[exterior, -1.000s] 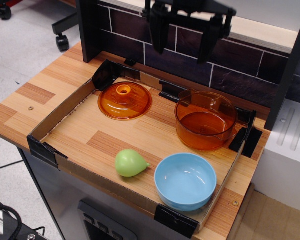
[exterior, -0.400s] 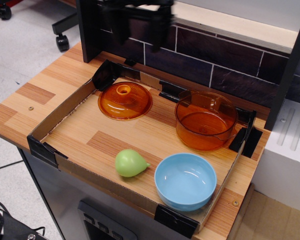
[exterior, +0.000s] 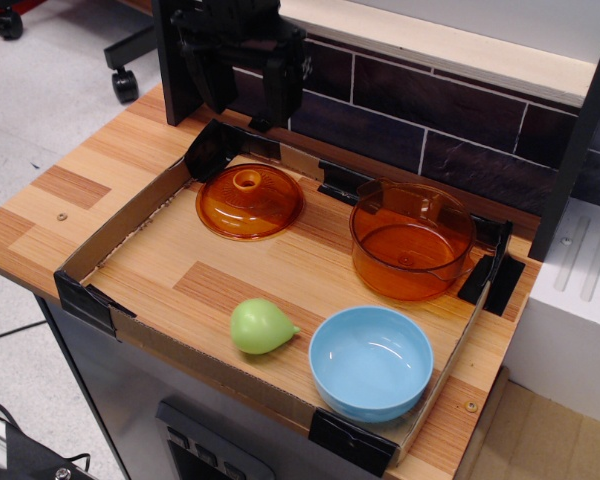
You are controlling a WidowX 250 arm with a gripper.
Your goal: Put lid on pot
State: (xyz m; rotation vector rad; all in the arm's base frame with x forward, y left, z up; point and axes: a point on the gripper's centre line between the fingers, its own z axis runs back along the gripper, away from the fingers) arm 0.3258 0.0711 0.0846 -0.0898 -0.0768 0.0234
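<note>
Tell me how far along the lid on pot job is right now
Nothing is done yet. The lid lies flat on the tray floor at the back left, apart from the pot, which stands open at the back right. The gripper hangs open above and behind the lid, holding nothing. Left to do: descend, grasp the lid's knob, carry it right and set it on the pot.

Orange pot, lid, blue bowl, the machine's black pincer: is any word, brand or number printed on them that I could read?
No readable text anywhere.
pot: no print visible.
lid: none.
blue bowl: none.
green pear: none.
pincer: plain black, no label visible.
</note>
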